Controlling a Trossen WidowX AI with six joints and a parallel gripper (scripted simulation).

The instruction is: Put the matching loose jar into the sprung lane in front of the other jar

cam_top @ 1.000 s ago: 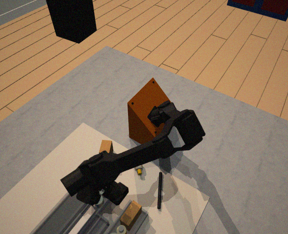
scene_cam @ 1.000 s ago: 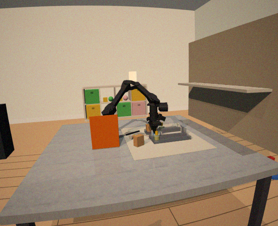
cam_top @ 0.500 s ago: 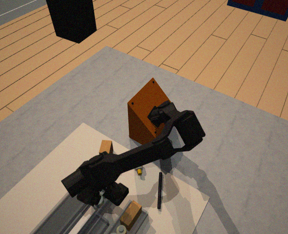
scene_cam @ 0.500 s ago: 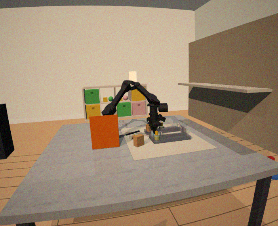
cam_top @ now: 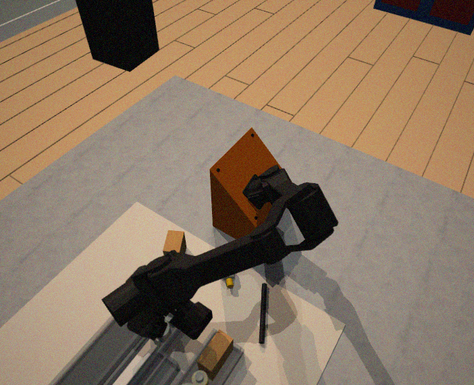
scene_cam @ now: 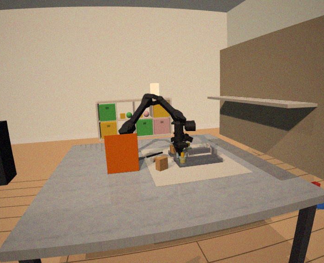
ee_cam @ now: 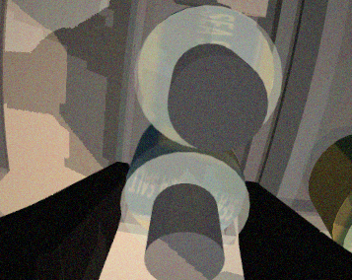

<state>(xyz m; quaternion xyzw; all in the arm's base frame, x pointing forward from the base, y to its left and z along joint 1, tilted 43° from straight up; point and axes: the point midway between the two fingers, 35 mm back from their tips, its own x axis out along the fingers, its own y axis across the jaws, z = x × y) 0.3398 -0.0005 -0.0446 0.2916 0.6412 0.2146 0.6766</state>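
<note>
My hand grips a grey-capped jar, its capped end pointing back toward me. A second grey-capped jar sits just beyond the hand.

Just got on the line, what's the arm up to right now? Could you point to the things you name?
The arm's gripper [ee_cam: 184, 184] is shut on a grey-topped jar [ee_cam: 184, 170]. In the wrist view a second grey-topped jar [ee_cam: 218, 96] stands directly beyond it, in the lane. The held jar has not been let go; I can't tell whether it is on the lane floor or against the front stop.
</note>
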